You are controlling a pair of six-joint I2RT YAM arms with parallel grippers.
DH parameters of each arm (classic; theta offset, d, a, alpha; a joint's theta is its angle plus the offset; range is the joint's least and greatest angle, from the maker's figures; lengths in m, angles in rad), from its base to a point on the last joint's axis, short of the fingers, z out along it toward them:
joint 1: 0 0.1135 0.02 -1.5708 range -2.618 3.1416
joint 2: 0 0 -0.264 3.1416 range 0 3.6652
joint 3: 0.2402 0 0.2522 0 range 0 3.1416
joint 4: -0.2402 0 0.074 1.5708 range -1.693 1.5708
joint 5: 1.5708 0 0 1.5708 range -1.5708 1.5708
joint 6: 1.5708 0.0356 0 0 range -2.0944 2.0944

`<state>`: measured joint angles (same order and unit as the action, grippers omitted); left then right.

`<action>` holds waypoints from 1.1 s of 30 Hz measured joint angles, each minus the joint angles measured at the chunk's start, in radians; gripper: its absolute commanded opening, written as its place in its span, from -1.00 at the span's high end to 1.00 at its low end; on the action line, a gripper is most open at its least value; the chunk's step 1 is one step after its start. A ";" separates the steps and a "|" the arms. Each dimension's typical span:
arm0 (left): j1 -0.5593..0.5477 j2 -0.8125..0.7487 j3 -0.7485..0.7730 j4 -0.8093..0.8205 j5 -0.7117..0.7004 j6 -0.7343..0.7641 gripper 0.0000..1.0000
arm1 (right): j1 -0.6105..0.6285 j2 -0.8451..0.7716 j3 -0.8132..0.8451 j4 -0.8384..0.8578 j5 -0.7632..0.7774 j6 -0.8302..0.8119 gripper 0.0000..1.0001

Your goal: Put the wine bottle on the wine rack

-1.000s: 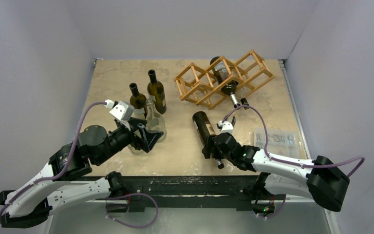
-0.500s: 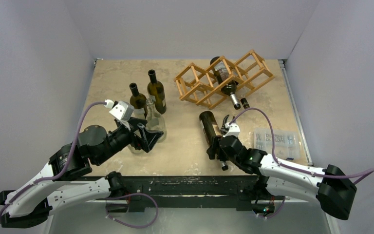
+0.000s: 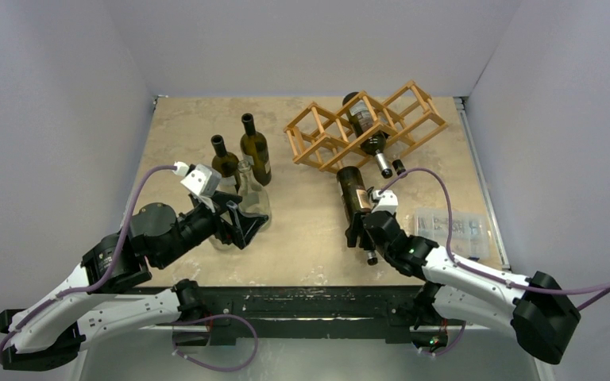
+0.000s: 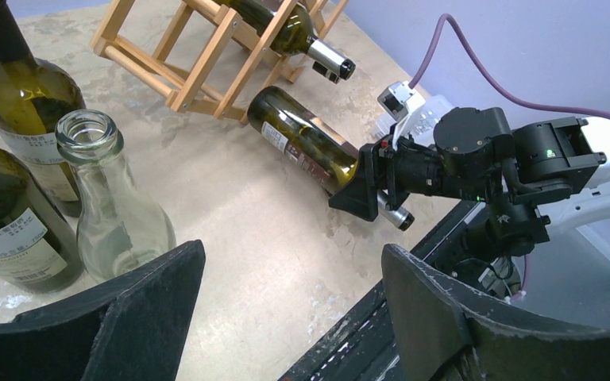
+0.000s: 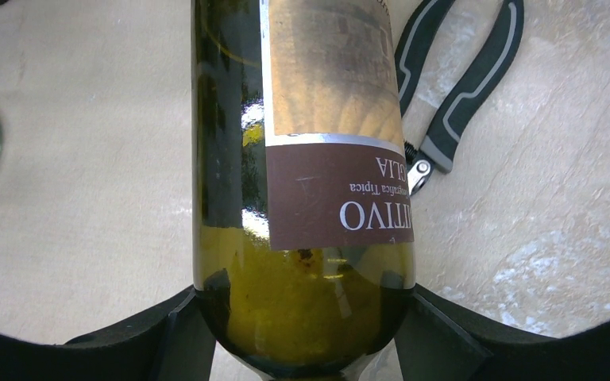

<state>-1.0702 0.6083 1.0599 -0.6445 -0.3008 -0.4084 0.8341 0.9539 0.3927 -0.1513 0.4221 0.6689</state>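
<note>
Right fingers [image 5: 171, 337] are clamped on the dark green glass wine bottle with the brown and tan paper label [image 5: 302, 198], one on each side of its rounded shoulder, just below the label. From the left wrist camera I see the same hold: black right fingers [image 4: 357, 190] wrap the shoulder, and the capped neck pokes out behind them toward the near desk edge.

The bottle [image 3: 355, 194] lies lengthwise, base pointing away from the arms. Its base sits just beside the near bars of the light-brown wooden lattice wine rack [image 3: 326, 139], not inside any cell. I cannot tell whether the body rests on the beige marbled desk [image 3: 302, 238] or hangs just clear of it.

One cell of the rack holds another dark green bottle [image 3: 365, 127], neck toward me.

Black and grey handled pliers [image 5: 453, 87] lie on the desk right beside the held bottle's label side.

Left fingers [image 4: 143, 309] are spread wide and grip nothing. They sit near a clear glass bottle [image 4: 103, 198], which stands upright by two upright dark green bottles [image 3: 224, 163], well apart from the rack.
</note>
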 measured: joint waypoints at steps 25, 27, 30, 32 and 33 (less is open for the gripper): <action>0.000 0.000 -0.008 0.000 0.013 -0.001 -0.63 | -0.082 0.123 0.093 0.058 -0.037 -0.197 1.00; 0.000 -0.002 -0.008 0.000 0.014 -0.001 -0.63 | -0.089 0.129 0.098 0.058 -0.037 -0.207 1.00; 0.000 -0.009 -0.011 0.000 0.013 -0.001 -0.63 | -0.103 0.142 0.107 0.063 -0.039 -0.225 1.00; 0.000 -0.011 -0.011 0.000 0.013 -0.001 -0.63 | -0.114 0.148 0.113 0.069 -0.042 -0.241 1.00; 0.000 -0.011 -0.011 0.000 0.013 -0.001 -0.63 | -0.119 0.153 0.118 0.072 -0.045 -0.248 1.00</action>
<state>-1.0702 0.5968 1.0489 -0.6449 -0.2874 -0.4095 0.7147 1.1072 0.5110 -0.0788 0.3775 0.4206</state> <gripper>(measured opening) 0.815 0.736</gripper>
